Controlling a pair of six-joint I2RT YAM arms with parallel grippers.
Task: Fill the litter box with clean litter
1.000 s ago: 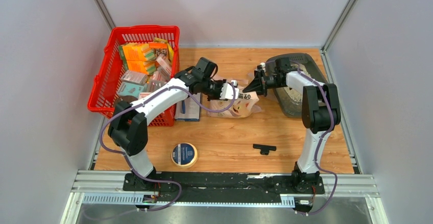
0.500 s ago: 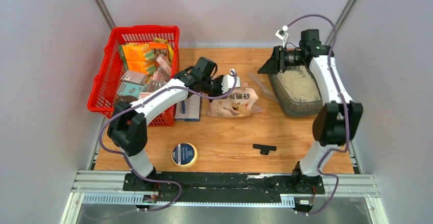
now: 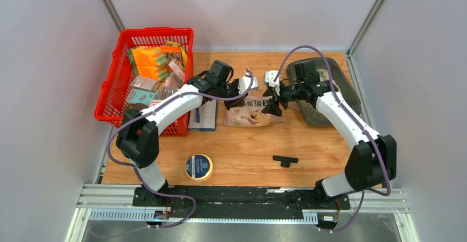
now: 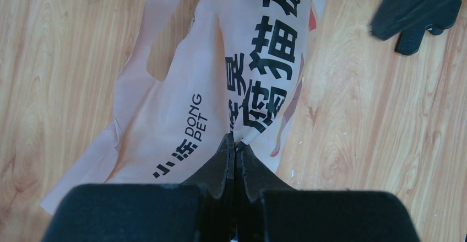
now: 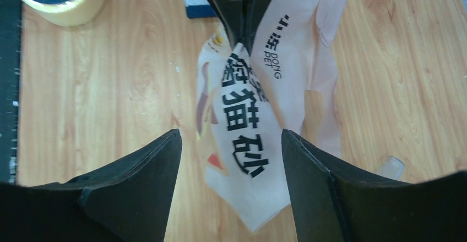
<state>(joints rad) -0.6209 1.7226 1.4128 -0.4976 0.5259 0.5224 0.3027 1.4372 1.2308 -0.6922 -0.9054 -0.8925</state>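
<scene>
The pale pink printed litter bag [image 3: 253, 112] stands on the wood between my two arms, its top held up by my left gripper. My left gripper [image 4: 235, 143] is shut on a fold of the bag [image 4: 193, 104] at its left end. My right gripper [image 5: 231, 134] hangs open over the bag's [image 5: 259, 115] right end, which lies below the gap between the fingers, apart from them. The dark grey litter box [image 3: 344, 85] stands at the right; my right arm hides much of its inside. A few pale grains [image 4: 292, 172] lie on the wood beside the bag.
A red mesh basket [image 3: 148, 32] full of packets stands at the back left. A blue-and-white packet [image 3: 202, 116] lies beside it. A tape roll [image 3: 199, 166] and a black T-shaped piece [image 3: 284, 160] lie nearer the front. A scrap of clear plastic [image 5: 391, 167] lies by the bag.
My right arm swung from the bag up over the litter box and back down to the bag, opening its jaws. My left gripper closed on the bag's fold.
</scene>
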